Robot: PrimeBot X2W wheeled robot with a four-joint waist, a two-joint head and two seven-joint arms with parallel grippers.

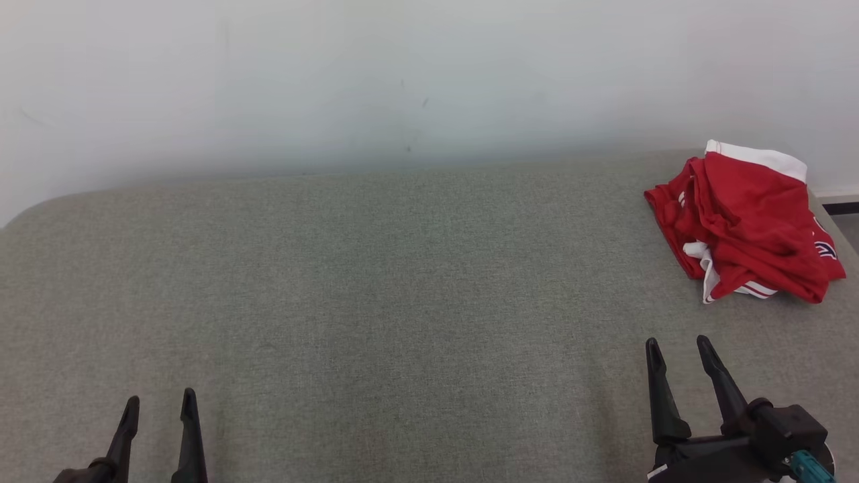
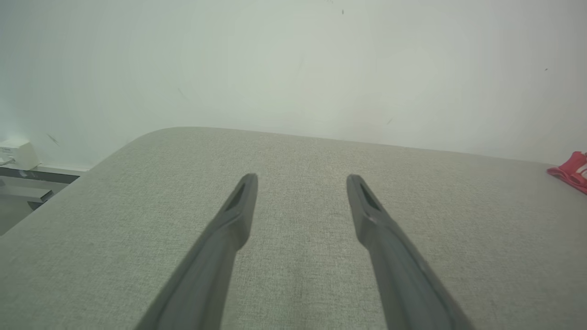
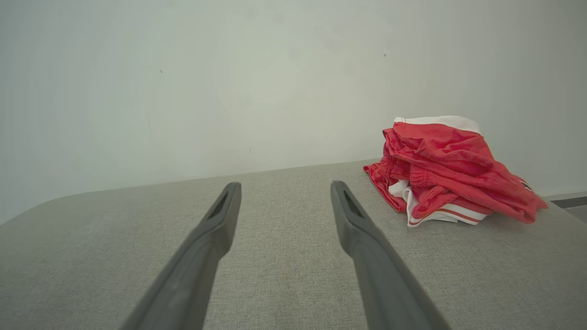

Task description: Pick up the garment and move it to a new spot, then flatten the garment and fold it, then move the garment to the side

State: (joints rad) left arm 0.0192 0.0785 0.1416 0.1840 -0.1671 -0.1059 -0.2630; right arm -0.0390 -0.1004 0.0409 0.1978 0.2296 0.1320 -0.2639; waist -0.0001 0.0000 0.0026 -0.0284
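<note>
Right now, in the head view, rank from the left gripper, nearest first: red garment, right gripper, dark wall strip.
1. right gripper, lower right, open.
2. red garment, far right of the table.
3. dark wall strip, beyond the garment.

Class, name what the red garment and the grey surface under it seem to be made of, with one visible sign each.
Garment: thin soft matte cloth, perhaps sports polyester; it slumps in loose folds. Surface: matte woven upholstery fabric; a fine weave grain shows, edges rounded.

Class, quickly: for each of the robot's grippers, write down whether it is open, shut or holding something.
Left gripper: open, holding nothing.
Right gripper: open, holding nothing.
</note>
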